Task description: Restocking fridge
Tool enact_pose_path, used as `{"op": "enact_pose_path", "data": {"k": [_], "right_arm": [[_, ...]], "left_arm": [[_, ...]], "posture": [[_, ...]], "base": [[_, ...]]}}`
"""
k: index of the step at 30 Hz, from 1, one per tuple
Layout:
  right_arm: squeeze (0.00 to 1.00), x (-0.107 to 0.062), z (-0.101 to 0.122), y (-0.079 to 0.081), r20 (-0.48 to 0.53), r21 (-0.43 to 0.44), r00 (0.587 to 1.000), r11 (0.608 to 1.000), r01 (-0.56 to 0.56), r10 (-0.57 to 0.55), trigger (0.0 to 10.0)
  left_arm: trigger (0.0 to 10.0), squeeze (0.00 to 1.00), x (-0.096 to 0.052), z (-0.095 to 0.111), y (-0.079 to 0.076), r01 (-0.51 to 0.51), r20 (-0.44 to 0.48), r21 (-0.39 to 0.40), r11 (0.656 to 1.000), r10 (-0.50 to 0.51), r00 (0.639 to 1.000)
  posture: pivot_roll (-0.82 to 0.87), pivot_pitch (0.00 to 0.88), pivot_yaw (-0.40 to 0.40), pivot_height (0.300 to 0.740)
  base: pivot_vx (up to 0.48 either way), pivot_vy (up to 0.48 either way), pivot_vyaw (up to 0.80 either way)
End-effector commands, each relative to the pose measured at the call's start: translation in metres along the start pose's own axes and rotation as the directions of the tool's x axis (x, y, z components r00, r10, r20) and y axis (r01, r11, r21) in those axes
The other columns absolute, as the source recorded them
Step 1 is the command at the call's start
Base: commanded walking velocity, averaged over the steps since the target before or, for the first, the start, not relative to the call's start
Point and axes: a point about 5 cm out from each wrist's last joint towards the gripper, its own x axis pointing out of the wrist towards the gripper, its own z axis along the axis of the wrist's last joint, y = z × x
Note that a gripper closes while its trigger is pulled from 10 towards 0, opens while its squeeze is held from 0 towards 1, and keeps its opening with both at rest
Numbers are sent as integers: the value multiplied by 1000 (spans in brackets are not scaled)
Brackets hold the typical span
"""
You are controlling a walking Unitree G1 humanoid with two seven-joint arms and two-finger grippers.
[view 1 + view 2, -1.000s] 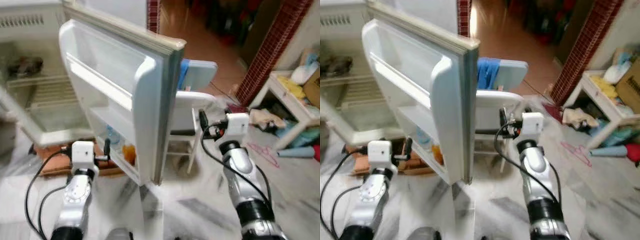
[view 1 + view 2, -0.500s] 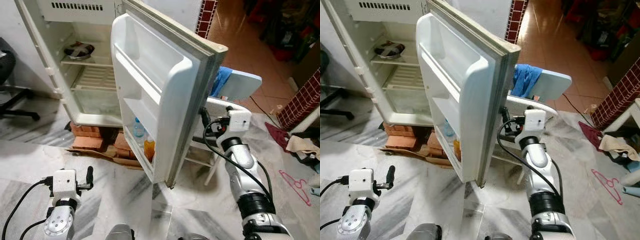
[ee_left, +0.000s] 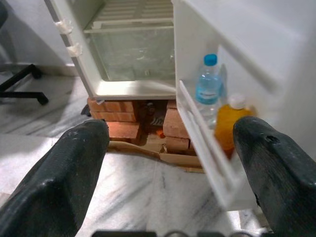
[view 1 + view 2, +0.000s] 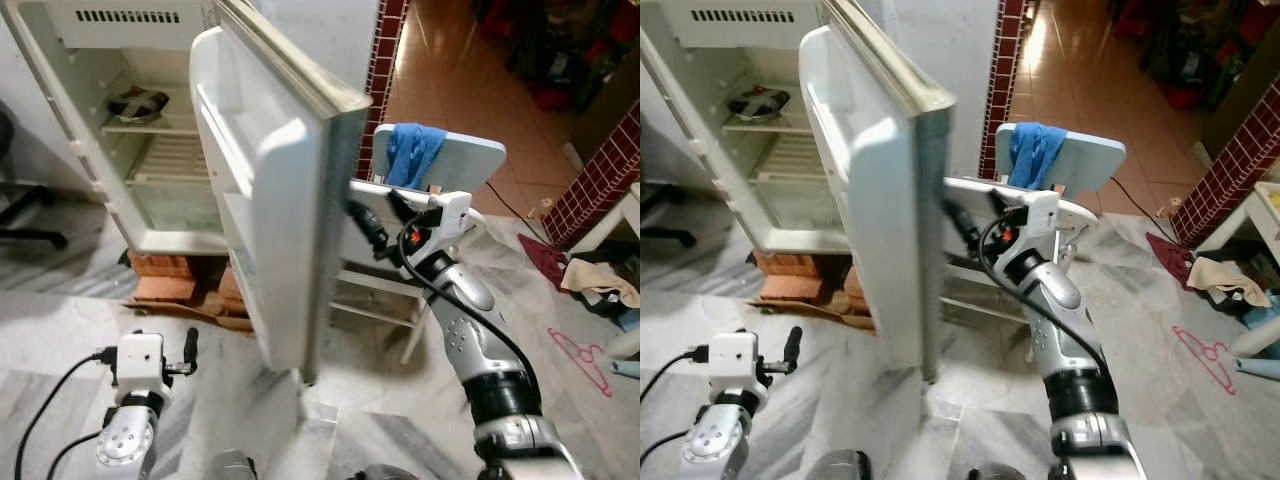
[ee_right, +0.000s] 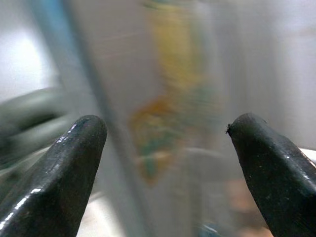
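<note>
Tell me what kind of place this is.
Probably a lived-in home: an open fridge propped on bricks, marble floor, a plastic chair draped with a blue cloth.

You see a white plastic chair (image 4: 400,270) just behind the open door, with a blue cloth (image 4: 412,150) draped over its light blue backrest (image 4: 470,160). Red bricks (image 3: 123,129) sit on flattened cardboard (image 3: 148,148) on the marble floor (image 4: 60,320). A black office chair base (image 4: 30,225) shows at the left edge. At the right edge you have a pink hanger (image 4: 585,352) on the floor, a heap of clothes (image 4: 600,285), and a red brick pillar (image 4: 598,170).
</note>
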Motion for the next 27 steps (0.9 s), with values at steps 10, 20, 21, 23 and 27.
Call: {"op": "enact_pose_path", "data": {"k": [10,20,21,23,27], "right_arm": [[0,-22,-10,-40,-51,-174,940,930,325,-338,10000],[0,-41,-11,-58,46,-288,794,753,592,-607,10000],[0,-44,-11,-58,61,-288,778,735,614,-625,10000],[0,-49,-14,-57,63,-283,766,724,629,-640,10000],[0,-60,-23,-55,51,-281,750,712,644,-659,10000]], "left_arm": [[10000,0,0,-8,3,-8,-21,2,1000,8,1000],[10000,0,14,5,10,-20,21,13,1000,20,1000],[10000,0,17,10,10,-15,40,18,1000,15,999],[10000,0,20,16,9,-13,55,7,1000,13,998],[10000,0,24,26,7,-3,90,-12,1000,4,996]], "posture": [[61,0,-40,740],[60,0,-47,740],[54,0,-47,740],[51,0,-45,740],[44,0,-42,740]], "base": [[0,0,0],[0,336,0],[0,480,0],[0,480,0],[0,480,0]]}}
